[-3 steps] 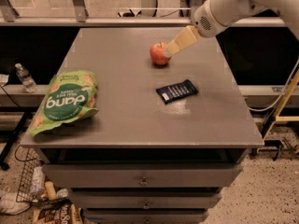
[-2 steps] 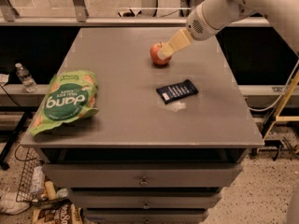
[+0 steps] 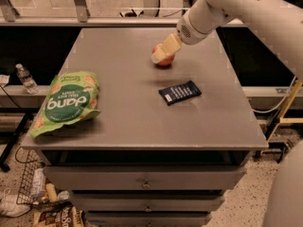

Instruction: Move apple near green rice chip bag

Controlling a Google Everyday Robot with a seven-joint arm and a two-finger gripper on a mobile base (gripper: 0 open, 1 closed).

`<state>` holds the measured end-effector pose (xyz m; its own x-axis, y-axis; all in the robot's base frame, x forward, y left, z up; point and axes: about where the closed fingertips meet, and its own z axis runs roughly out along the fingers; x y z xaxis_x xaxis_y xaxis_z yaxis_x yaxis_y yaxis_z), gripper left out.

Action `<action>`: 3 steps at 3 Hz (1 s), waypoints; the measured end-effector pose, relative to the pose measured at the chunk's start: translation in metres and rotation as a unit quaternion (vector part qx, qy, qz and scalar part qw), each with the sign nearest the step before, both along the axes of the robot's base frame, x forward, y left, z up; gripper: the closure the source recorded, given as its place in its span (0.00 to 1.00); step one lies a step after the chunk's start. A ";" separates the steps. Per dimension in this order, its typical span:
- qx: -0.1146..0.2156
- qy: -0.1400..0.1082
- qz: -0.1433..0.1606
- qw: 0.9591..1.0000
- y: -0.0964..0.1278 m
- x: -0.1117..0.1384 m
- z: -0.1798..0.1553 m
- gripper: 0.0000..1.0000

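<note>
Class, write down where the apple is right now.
In the camera view the apple sits on the far half of the table, at the gripper, just beyond the dark blue wrapper.

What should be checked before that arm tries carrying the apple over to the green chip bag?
1. Position of the gripper at the apple: not yet, it is just short of the apple at the far side of the table.
2. Firm hold on the apple: not yet; whether the gripper is open, cannot tell.
3. Target found: ok, the green rice chip bag lies flat at the table's front left corner.
4. Path from apple to bag: ok, nothing lies between them.
5. The dark blue wrapper: ok, it lies apart from the apple, off to the right of that path.
6. Room beside the bag: ok, bare surface on the side of the bag that faces the apple.
</note>
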<state>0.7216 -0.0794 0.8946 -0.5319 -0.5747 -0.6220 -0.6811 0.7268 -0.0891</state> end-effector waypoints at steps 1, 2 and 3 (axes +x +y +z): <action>-0.017 0.002 -0.007 1.000 0.009 0.010 -0.009 0.00; -0.028 0.009 -0.004 1.000 0.018 0.017 -0.017 0.00; -0.032 0.020 0.001 0.999 0.025 0.021 -0.026 0.00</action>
<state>0.7421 -0.0539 0.8684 -0.5548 -0.6135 -0.5619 -0.6860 0.7195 -0.1083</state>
